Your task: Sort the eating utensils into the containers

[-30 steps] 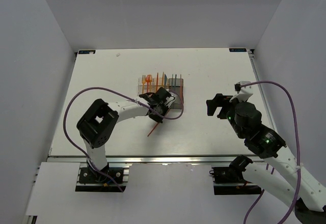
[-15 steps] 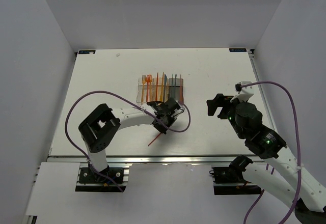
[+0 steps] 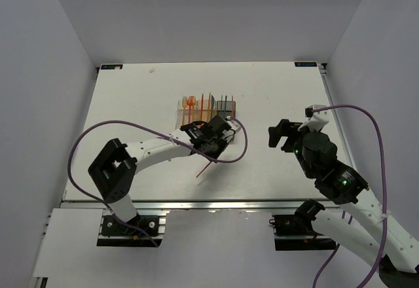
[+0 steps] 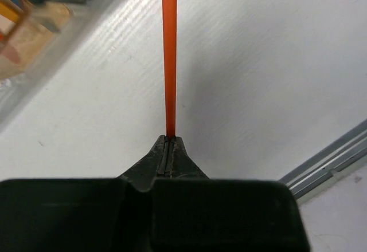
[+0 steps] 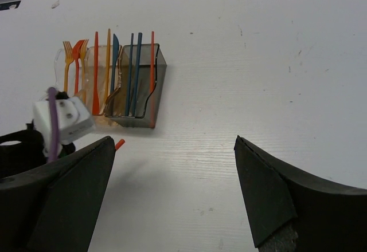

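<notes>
My left gripper (image 3: 213, 139) is shut on an orange utensil (image 3: 204, 167), a thin stick that slants down toward the near edge just in front of the bins. In the left wrist view the fingers (image 4: 168, 139) are pinched on its end and the handle (image 4: 169, 63) points away over the table. Three bins stand in a row: clear (image 5: 69, 77), tan (image 5: 106, 89) and dark grey (image 5: 142, 86). They hold upright orange forks, orange sticks and dark blue utensils. My right gripper (image 5: 175, 149) is open and empty, to the right of the bins (image 3: 207, 109).
The left arm's purple cable (image 3: 239, 145) loops beside the bins. The white table (image 3: 275, 91) ends at a metal rail (image 3: 216, 204) along the near edge. White walls enclose the other sides.
My left gripper, still holding the orange utensil, shifted slightly right, dipped toward the near edge, then came back toward the bins. The right arm has barely moved.
</notes>
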{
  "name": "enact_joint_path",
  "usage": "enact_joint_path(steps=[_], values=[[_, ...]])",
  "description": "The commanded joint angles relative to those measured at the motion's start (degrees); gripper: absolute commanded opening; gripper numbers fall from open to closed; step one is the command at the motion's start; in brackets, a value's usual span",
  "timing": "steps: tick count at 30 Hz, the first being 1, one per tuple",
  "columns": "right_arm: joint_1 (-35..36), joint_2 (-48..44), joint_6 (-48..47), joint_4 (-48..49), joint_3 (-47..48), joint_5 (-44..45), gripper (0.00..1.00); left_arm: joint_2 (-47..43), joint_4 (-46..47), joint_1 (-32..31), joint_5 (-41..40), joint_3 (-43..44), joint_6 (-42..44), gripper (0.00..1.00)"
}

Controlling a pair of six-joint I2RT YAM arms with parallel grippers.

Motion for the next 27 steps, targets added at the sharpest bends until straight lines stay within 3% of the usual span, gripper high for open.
enact_joint_path(steps=[1, 8, 12, 19, 24, 27], values=[[-0.2, -0.1, 1.0, 0.4, 1.7, 3.8, 0.89, -5.6, 3.3, 0.5, -0.2, 2.6, 1.3, 0.00], [-0.2, -0.2, 2.5, -1.0, 3.1, 7.5, 0.89, -6.0, 12.7, 4.8, -6.6, 9.4, -3.0, 0.00], [-0.2, 0.9, 2.8, -1.2, 3.8, 7.4, 0.89, -0.6, 21.4, 7.4, -13.0, 16.4, -8.2, 0.00], [-0.2, 1.8, 2.2, -1.9, 4.8, 7.8, 0.89, 11.2, 30.0, 10.7, -12.6, 25.6, -12.8, 0.00], [-0.2, 1.8, 1.6, -2.2, 4.8, 8.4, 0.89, 16.4, 33.4, 11.5, -11.8, 26.9, -12.7, 0.00], [-0.2, 1.8, 1.4, -2.6, 5.0, 8.4, 0.89, 15.9, 35.5, 12.0, -13.1, 23.5, -13.9, 0.00]])
